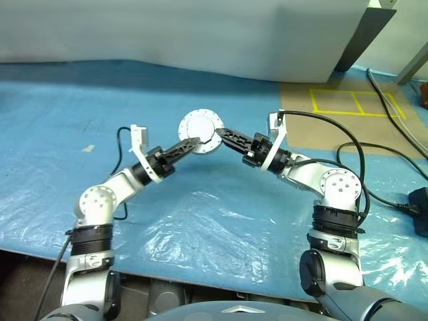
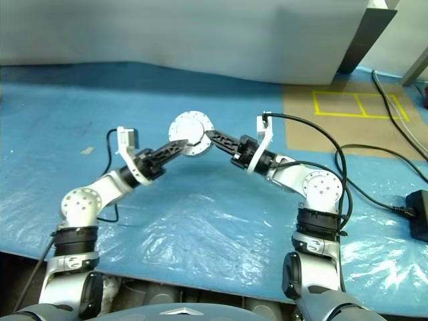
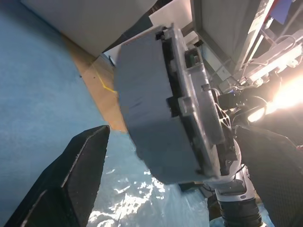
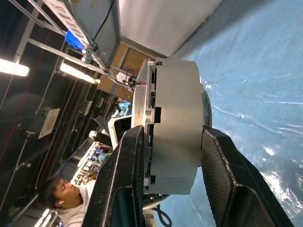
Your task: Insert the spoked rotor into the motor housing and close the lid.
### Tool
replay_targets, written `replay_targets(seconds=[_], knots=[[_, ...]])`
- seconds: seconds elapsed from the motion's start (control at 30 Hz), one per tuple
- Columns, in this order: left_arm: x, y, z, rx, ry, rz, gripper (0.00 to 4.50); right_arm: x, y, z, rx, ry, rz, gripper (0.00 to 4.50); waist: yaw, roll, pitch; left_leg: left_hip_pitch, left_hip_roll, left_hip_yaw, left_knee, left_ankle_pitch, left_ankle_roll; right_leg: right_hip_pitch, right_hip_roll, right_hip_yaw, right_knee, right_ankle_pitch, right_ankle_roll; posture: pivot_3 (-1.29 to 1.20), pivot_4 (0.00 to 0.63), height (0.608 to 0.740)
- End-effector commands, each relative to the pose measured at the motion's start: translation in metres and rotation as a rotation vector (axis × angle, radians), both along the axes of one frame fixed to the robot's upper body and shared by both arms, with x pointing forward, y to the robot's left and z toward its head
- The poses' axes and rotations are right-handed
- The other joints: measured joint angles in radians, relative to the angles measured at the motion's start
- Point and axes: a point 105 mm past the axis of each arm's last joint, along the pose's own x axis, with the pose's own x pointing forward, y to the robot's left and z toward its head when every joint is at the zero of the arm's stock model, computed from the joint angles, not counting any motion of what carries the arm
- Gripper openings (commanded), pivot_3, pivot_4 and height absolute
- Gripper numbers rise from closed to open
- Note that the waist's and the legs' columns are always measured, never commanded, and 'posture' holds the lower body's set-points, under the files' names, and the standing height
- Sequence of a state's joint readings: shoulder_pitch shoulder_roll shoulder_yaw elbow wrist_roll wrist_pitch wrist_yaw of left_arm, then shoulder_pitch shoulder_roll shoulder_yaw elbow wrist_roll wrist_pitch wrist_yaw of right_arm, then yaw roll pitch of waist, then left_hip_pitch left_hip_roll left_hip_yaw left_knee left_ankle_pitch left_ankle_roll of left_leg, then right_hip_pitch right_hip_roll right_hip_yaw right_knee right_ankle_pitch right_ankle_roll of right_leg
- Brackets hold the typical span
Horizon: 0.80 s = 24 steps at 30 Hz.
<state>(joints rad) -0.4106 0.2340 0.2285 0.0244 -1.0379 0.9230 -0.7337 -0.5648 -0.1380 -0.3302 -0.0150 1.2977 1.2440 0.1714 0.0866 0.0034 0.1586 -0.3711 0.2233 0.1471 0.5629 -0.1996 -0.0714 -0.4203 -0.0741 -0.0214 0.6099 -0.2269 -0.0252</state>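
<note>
Right tool (image 1: 225, 136) clamps the motor housing (image 1: 200, 131) mid-air at 12 o'clock; left tool (image 1: 192, 144), jaws apart, sits beside it. Lid (image 4: 141, 124) looks closed, probably; you're nearly done.

right pincer (image 4: 170, 179) clamped across motor housing (image 4: 177, 137), lid (image 4: 141, 118) closed, person (image 4: 66, 201) behind

Silver-grey jointed arms, round screw-ringed elbow caps, black cables, white wrist brackets, 2 black-fingered hands

Blue tarp (image 1: 60, 134) on table, clear plastic sheet (image 1: 221, 227), yellow tape (image 1: 354, 101)
</note>
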Motion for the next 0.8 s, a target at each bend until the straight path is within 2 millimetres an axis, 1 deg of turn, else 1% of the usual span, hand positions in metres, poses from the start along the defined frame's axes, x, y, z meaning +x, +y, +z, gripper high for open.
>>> replay_targets(seconds=[0.03,0.13,0.33,0.4,0.53,0.63,0.73,0.8], knots=[[0.009,-0.011,0.006,-0.001,-0.043,0.035,4.48,-0.007,0.0,0.023,0.06,-0.083,0.031,1.33,0.006,0.0,0.0,0.0,0.0,0.0,0.0,0.0,0.0,0.0,0.0,0.0,0.0,0.0,0.0,0.0,0.15,0.74],[0.012,-0.017,0.004,-0.015,-0.029,0.048,4.48,-0.007,0.0,0.022,0.057,-0.081,0.028,1.33,0.006,0.0,0.0,0.0,0.0,0.0,0.0,0.0,0.0,0.0,0.0,0.001,0.001,0.0,0.0,0.0,0.15,0.74],[0.026,-0.016,0.008,-0.057,-0.012,0.101,4.48,-0.006,-0.001,0.02,0.049,-0.073,0.022,1.33,0.009,0.0,0.0,0.0,0.0,0.0,0.002,0.0,0.0,0.0,0.0,0.001,0.003,0.0,0.0,0.0,0.15,0.74],[0.027,-0.018,0.01,-0.058,-0.016,0.099,4.48,-0.006,0.0,0.019,0.048,-0.072,0.021,1.33,0.009,0.0,0.0,0.0,0.0,0.0,0.003,0.0,0.0,0.0,0.0,0.001,0.004,0.0,0.0,0.0,0.15,0.74],[0.027,-0.02,0.007,-0.038,-0.007,0.086,4.48,-0.005,0.0,0.018,0.043,-0.067,0.018,1.33,0.008,0.0,0.0,0.001,0.0,0.0,0.004,0.0,0.0,0.0,0.0,0.001,0.005,0.0,0.0,0.0,0.15,0.74],[0.022,-0.019,0.004,-0.044,0.006,0.069,3.85,-0.004,0.0,0.017,0.043,-0.062,0.011,1.33,0.008,0.0,0.0,0.001,0.0,0.0,0.004,0.0,0.0,0.0,0.0,0.001,0.006,0.0,0.0,0.0,0.15,0.74],[0.029,-0.018,-0.001,-0.03,0.05,0.11,3.14,-0.003,0.0,0.015,0.044,-0.055,0.002,1.33,0.009,0.0,0.0,0.001,0.0,0.0,0.005,0.0,0.0,0.0,0.0,0.001,0.006,0.0,0.0,0.0,0.15,0.74],[0.033,-0.016,0.003,-0.063,0.06,0.13,3.14,-0.002,-0.001,0.015,0.044,-0.052,-0.002,1.33,0.01,-0.001,0.0,0.001,0.0,0.0,0.005,0.0,0.0,0.0,0.0,0.001,0.007,0.0,0.0,0.0,0.15,0.74]])
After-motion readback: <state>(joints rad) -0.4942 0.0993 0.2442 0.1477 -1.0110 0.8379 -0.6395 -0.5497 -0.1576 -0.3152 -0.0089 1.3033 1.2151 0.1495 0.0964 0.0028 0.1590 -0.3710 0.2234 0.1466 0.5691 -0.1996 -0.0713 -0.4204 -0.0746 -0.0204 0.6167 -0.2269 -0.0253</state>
